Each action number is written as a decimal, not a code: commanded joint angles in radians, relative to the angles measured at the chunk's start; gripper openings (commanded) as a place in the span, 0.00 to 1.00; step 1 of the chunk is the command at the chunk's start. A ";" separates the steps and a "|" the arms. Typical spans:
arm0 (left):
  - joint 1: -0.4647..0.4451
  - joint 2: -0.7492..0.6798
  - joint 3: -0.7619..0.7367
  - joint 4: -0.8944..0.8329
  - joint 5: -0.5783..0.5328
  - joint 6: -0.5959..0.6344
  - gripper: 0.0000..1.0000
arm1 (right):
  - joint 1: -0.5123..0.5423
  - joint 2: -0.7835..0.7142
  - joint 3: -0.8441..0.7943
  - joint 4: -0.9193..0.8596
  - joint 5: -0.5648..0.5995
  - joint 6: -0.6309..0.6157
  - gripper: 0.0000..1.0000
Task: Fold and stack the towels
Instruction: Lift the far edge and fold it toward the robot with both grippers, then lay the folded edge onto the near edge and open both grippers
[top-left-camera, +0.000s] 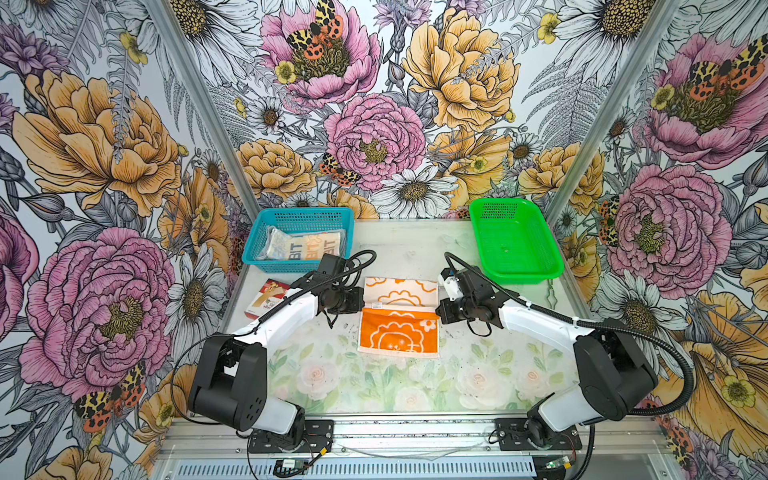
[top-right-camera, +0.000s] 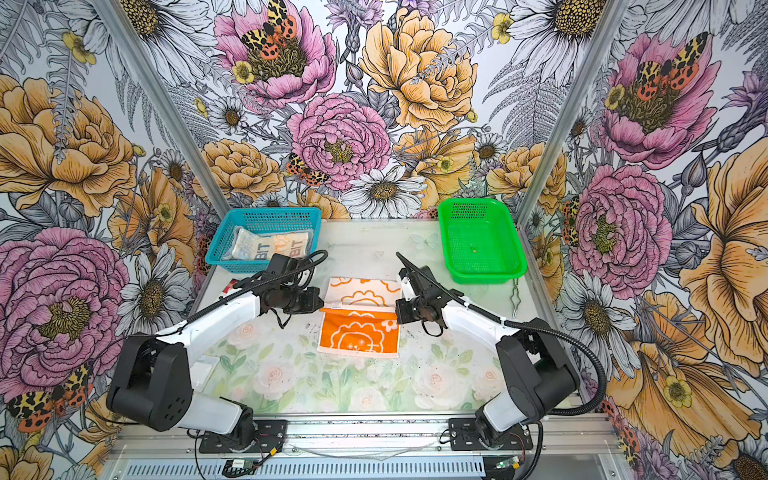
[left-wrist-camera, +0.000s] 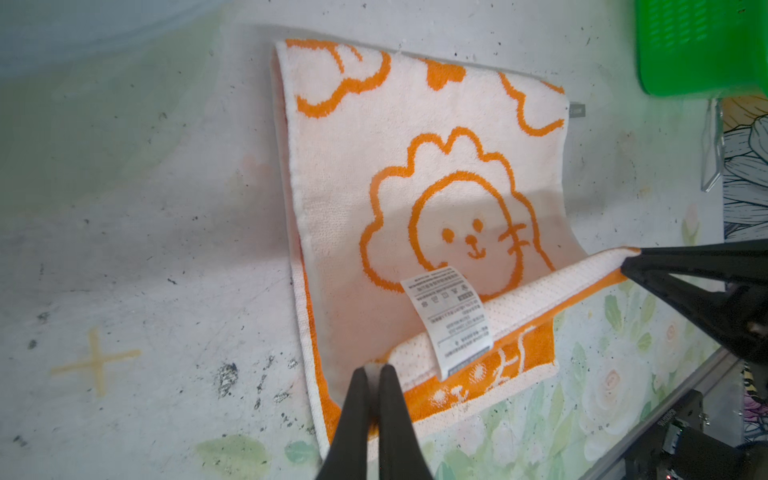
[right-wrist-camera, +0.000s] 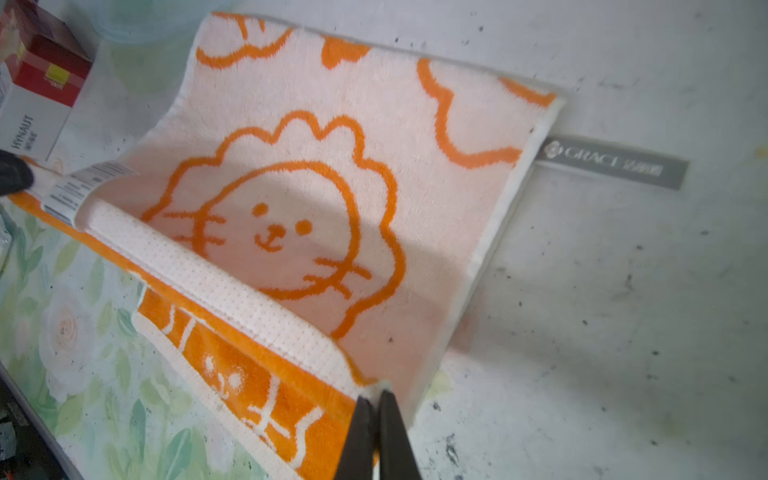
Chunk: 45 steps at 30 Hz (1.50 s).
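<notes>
The small orange towel (top-left-camera: 399, 332) with the white lion face lies mid-table in both top views, its far half showing the pale underside (top-right-camera: 361, 291). One edge is lifted across the middle as a raised fold. My left gripper (left-wrist-camera: 374, 368) is shut on that edge's left corner, and my right gripper (right-wrist-camera: 374, 395) is shut on the right corner (top-left-camera: 437, 309). A white care label (left-wrist-camera: 449, 320) hangs from the lifted edge. The cream towel (top-left-camera: 307, 245) with "BIT" lettering lies in the blue basket (top-left-camera: 253, 249) at the back left.
A green basket (top-left-camera: 515, 241) stands at the back right, with a small metal clip (top-right-camera: 515, 299) just in front of it. A red-and-white box (top-left-camera: 268, 295) lies left of my left arm. A grey brand tag (right-wrist-camera: 611, 162) sticks out from the towel's side.
</notes>
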<state>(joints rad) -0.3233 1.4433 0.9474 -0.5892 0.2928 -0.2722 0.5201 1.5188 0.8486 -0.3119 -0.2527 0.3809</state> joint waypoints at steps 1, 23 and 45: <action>0.003 -0.044 -0.017 0.066 -0.033 -0.022 0.00 | 0.028 -0.052 -0.041 0.074 0.077 0.066 0.00; -0.051 -0.141 -0.269 0.160 -0.033 -0.118 0.00 | 0.117 -0.131 -0.155 0.075 0.118 0.161 0.00; -0.079 -0.280 -0.326 0.137 -0.067 -0.215 0.21 | 0.139 -0.347 -0.295 0.074 0.135 0.273 0.17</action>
<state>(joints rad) -0.3912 1.1713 0.6231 -0.4515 0.2512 -0.4702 0.6514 1.2083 0.5583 -0.2497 -0.1417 0.6334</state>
